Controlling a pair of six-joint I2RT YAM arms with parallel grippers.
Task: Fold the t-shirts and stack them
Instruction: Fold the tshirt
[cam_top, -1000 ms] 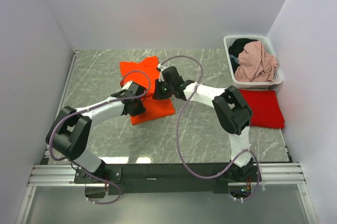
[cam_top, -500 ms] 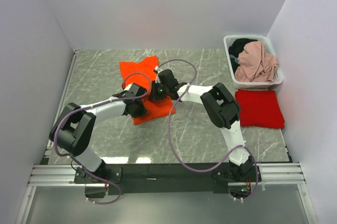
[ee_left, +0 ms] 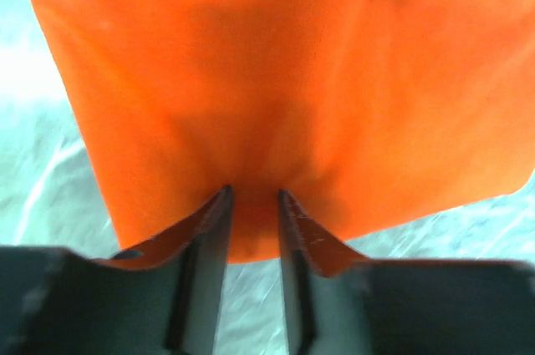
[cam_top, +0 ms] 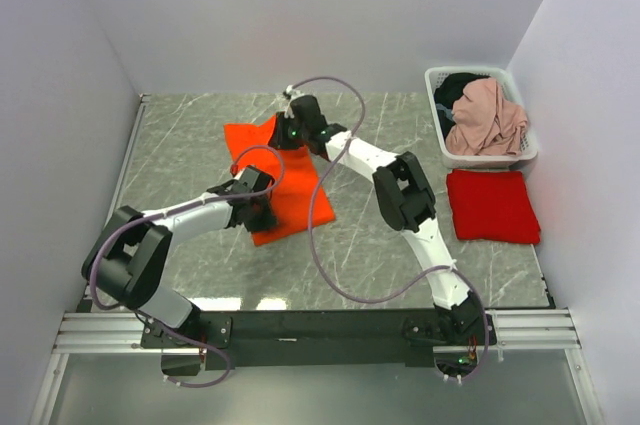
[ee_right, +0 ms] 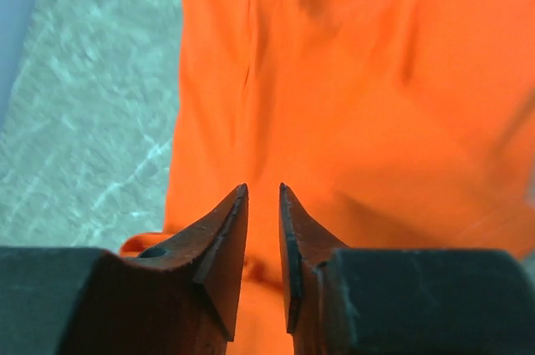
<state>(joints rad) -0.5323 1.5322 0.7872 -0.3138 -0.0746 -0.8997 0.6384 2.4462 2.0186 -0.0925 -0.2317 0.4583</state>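
Bright orange t-shirt [cam_top: 292,183] on the grey-green marbled table [cam_top: 180,145], left of the white basket [cam_top: 436,105]; deeper red t-shirt [cam_top: 492,205] just before it.

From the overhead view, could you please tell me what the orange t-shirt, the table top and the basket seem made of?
The orange t-shirt looks like soft matte cloth, since it creases and drapes. The table top has a veined grey stone look with slight sheen; possibly laminate. The basket is white, probably moulded plastic, judging by its thin, smooth rim.

White basket [cam_top: 436,115] — pink cloth [cam_top: 486,117] inside, marbled table [cam_top: 180,140]
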